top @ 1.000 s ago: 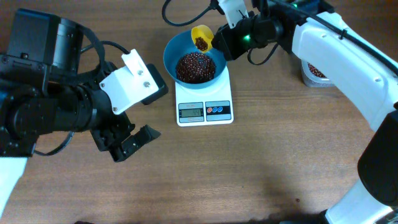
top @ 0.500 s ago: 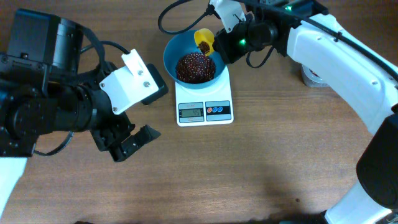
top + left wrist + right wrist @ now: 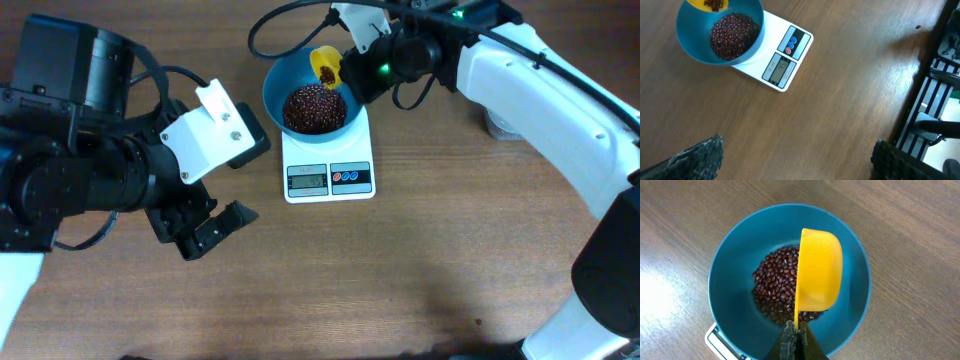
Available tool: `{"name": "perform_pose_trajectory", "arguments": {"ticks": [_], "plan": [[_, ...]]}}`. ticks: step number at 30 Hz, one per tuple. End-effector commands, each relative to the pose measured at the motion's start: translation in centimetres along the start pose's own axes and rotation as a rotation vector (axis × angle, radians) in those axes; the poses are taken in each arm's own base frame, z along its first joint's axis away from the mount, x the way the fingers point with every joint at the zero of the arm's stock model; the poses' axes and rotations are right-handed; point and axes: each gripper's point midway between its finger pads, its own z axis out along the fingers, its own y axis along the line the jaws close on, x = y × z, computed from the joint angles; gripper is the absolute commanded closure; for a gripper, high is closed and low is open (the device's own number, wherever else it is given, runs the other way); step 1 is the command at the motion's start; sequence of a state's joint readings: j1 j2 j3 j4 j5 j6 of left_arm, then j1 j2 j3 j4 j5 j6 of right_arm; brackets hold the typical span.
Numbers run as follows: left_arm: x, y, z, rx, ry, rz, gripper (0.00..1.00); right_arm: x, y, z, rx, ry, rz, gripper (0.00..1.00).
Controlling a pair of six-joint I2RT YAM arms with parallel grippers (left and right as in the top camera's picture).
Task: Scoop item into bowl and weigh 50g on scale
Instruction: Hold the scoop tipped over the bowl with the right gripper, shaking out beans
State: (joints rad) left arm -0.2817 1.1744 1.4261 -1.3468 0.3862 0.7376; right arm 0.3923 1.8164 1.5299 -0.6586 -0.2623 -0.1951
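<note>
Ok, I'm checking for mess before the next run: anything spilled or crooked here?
Nothing clearly spilled: the beans are heaped inside the bowl, which sits on the scale. The scoop is tipped above the bowl. One dark speck on the table is too small to identify.

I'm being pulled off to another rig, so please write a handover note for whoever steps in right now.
Left gripper: open, empty, over the table left of the scale.
Right gripper: shut on the yellow scoop, which is tipped on its side over the blue bowl, a few beans in it.
The bowl sits on the scale and holds a heap of beans.
Done: beans scooped into the bowl.
Left: finish the pour, read the display (about 45 now), adjust to 50 g.
</note>
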Motion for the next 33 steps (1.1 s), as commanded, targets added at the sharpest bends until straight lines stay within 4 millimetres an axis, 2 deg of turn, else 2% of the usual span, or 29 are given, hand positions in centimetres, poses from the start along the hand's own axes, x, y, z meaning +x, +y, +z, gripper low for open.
{"name": "perform_pose_trajectory", "arguments": {"ticks": [1,7,11,13,19,20,21,22,32,33], "plan": [[0.0,-0.2,0.0,0.01,-0.007,0.007,0.01,-1.7,0.7,-1.4,0.0,-0.049,-0.029,0.96],[0.0,-0.1,0.0,0.009,-0.007,0.007,0.01,-1.9,0.7,-1.5,0.001,-0.056,-0.031,0.96],[0.0,-0.2,0.0,0.01,-0.007,0.007,0.01,-3.5,0.8,-2.6,0.007,-0.101,-0.043,0.96],[0.0,-0.1,0.0,0.009,-0.007,0.007,0.01,-1.8,1.0,-2.0,-0.009,-0.033,-0.026,0.96],[0.0,-0.2,0.0,0.01,-0.007,0.007,0.01,-2.5,1.2,-2.6,-0.013,-0.061,-0.033,0.96],[0.0,-0.1,0.0,0.009,-0.007,0.007,0.01,-0.7,0.9,-1.9,-0.004,0.01,-0.015,0.96],[0.0,-0.2,0.0,0.01,-0.007,0.007,0.01,-0.6,1.0,-1.9,-0.006,0.011,-0.014,0.96],[0.0,-0.2,0.0,0.01,-0.007,0.007,0.01,-1.9,0.9,-2.2,0.0,-0.037,-0.027,0.96],[0.0,-0.1,0.0,0.009,-0.007,0.007,0.01,-2.3,0.7,-2.5,0.013,-0.054,-0.031,0.96],[0.0,-0.2,0.0,0.01,-0.007,0.007,0.01,-3.2,0.7,-2.6,0.014,-0.088,-0.04,0.96]]}}
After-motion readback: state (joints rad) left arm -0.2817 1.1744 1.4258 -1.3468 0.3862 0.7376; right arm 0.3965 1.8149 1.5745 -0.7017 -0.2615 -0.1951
